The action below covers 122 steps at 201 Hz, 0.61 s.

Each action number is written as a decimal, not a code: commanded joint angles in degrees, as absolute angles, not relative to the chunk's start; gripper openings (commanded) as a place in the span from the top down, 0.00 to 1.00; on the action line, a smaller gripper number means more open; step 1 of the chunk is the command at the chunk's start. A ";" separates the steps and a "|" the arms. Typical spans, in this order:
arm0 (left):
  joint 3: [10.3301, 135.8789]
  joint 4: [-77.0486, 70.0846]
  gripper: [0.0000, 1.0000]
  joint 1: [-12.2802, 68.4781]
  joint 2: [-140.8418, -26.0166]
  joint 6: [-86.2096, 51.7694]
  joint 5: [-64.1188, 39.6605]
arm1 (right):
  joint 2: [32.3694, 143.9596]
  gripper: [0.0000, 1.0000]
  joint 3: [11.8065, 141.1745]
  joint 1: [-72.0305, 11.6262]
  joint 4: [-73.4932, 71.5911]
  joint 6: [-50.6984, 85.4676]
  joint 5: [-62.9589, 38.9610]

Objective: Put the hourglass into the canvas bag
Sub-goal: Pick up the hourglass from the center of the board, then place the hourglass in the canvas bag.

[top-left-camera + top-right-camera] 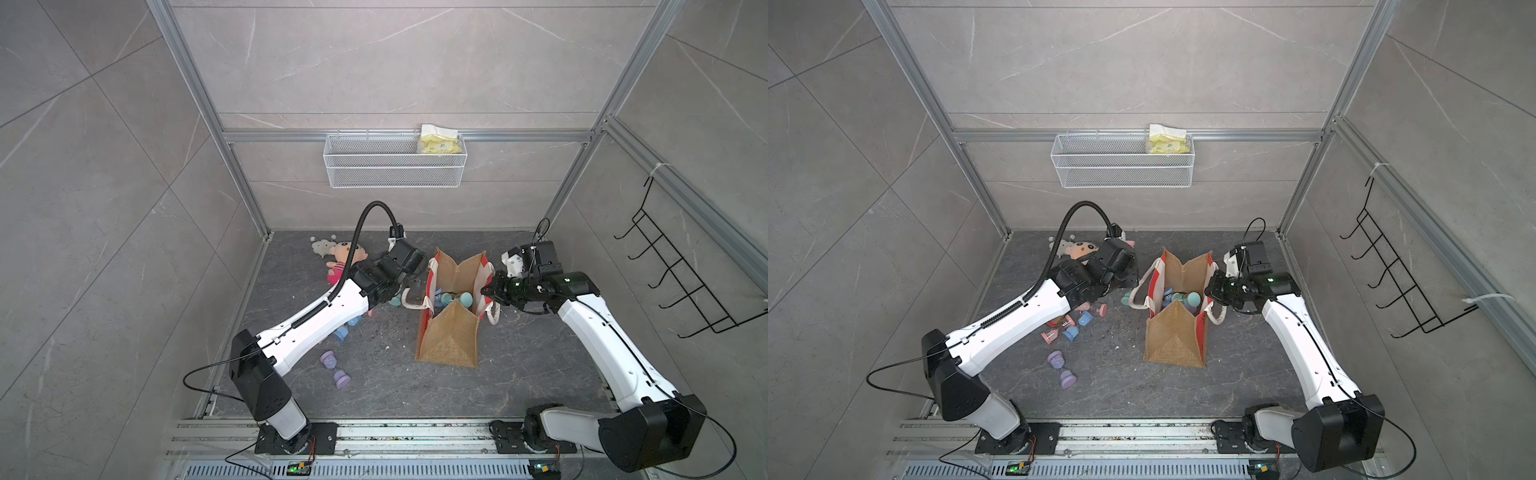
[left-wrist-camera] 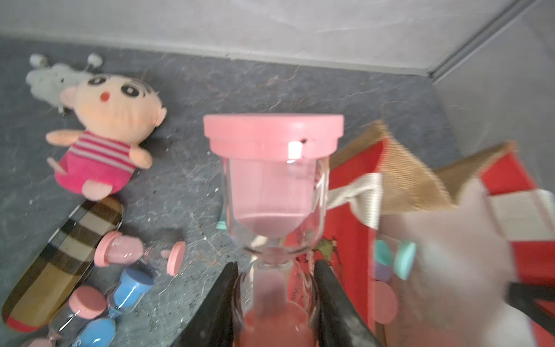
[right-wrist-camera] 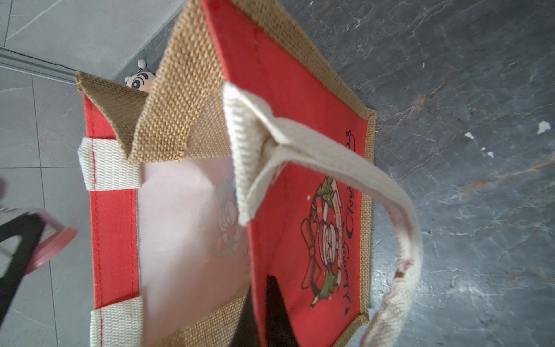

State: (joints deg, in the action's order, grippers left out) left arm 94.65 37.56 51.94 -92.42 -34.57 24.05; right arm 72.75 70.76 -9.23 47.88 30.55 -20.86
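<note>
Left claw (image 2: 276, 266) clenched on the pink-capped glass hourglass (image 2: 273, 180), long axis running straight out from it, just beside the red-and-burlap canvas bag (image 1: 451, 336), whose rim the right claw (image 3: 261, 300) apparently pinches.

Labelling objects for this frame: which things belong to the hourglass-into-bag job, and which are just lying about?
Job: pink hourglass in the left gripper; canvas bag, pinched by the right gripper; hourglasses already inside; loose hourglasses on the floor.
Lying about: plush doll; grey plush; plaid case; wire basket with yellow packet; hook rack.
</note>
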 commanded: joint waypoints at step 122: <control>105.73 35.36 0.87 56.28 -105.71 -14.10 3.64 | 68.07 1.00 70.93 -8.88 42.10 27.05 -26.83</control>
State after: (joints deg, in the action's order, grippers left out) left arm 105.03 35.55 57.67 -105.86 -19.59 6.96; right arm 70.87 70.70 -9.23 47.16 28.25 -23.49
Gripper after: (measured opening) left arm 0.395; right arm 0.042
